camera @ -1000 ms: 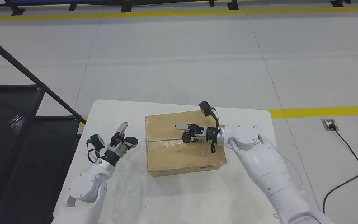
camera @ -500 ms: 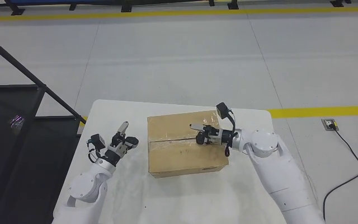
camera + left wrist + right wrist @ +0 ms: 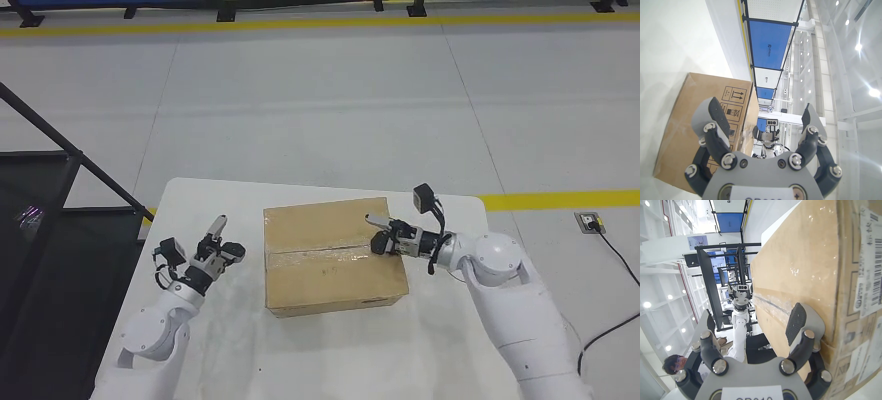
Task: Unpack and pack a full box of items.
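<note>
Box (image 3: 333, 262), taped shut, sits midway on the table (image 3: 230, 330). Right gripper (image 3: 379, 232), jaws wide, rests at one end of the seam (image 3: 318, 253); left gripper (image 3: 228, 238), also wide, hovers just beside the opposite wall. Catching the tape end cleanly likely needs that left brace against sliding.

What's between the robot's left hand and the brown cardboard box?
Nothing; the top view shows bare white table between left hand and brown cardboard box.

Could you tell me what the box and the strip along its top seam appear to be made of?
The box looks like brown matte cardboard, with creased edges. The strip seems clear glossy plastic tape, judging by its wrinkled shine.
</note>
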